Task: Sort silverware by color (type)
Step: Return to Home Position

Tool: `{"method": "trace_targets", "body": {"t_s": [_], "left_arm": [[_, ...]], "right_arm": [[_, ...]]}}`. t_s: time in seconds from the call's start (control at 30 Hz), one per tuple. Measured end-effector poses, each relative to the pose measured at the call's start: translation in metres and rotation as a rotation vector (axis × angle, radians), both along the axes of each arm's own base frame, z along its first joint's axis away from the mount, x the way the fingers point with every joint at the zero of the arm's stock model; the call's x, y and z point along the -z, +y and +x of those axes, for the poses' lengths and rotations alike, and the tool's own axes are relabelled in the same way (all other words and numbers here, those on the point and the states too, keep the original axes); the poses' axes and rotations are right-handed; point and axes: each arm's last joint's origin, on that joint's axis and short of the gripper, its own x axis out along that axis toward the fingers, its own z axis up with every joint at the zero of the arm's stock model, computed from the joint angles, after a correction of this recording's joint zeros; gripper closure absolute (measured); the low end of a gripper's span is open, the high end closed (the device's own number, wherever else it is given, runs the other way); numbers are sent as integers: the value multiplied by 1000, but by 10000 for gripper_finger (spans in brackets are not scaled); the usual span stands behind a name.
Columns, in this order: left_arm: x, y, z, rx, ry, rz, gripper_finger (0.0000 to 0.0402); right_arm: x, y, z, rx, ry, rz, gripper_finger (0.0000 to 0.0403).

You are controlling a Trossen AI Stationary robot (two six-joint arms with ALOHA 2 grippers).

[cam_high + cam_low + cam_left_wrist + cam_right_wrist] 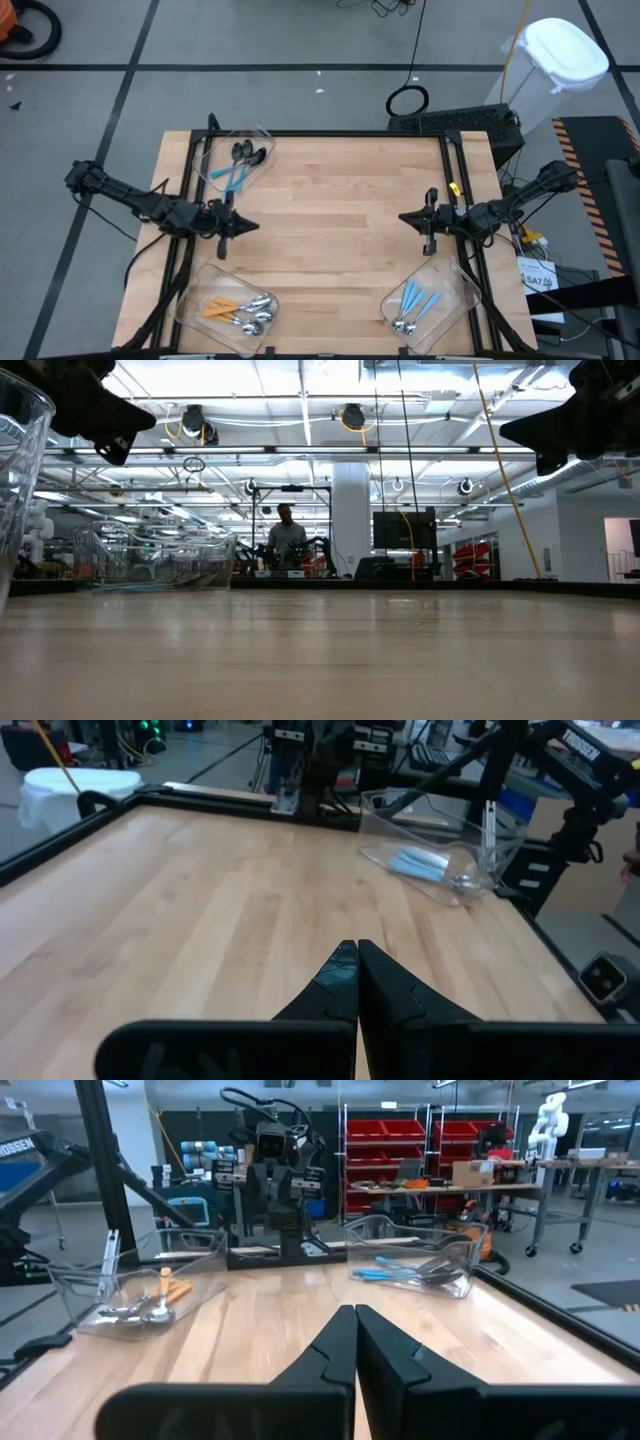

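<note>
The silverware lies sorted in three clear bins. Black-bowled spoons with blue handles (pixel 240 160) lie in the far-left bin. Orange-handled silver spoons (pixel 240 312) lie in the near-left bin, and blue-handled silver spoons (pixel 415 305) in the near-right bin. My left gripper (pixel 252 226) hovers shut over the table's left edge, pointing toward the middle, with nothing in it (pixel 356 948). My right gripper (pixel 404 216) hovers shut over the right side, facing the left one, also holding nothing (pixel 354 1312). Both hang clear above the wood in the low view.
The bare wooden tabletop (pixel 340 220) stretches between the two grippers. Black frame rails (pixel 450 170) run along the table's left and right sides. A person (pixel 286 535) stands far off in the room behind the table.
</note>
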Motion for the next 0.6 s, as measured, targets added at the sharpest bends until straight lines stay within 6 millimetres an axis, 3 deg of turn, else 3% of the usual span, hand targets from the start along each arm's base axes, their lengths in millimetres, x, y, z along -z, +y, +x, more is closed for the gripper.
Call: {"method": "trace_targets", "body": {"t_s": [0.43,0.6], "left_arm": [[43,7,-17,-8,-66,-28,402],[50,11,-20,-24,-91,-13,402]], "right_arm": [[5,0,0,-3,37,30,403],[5,1,0,-40,43,33,403]]}}
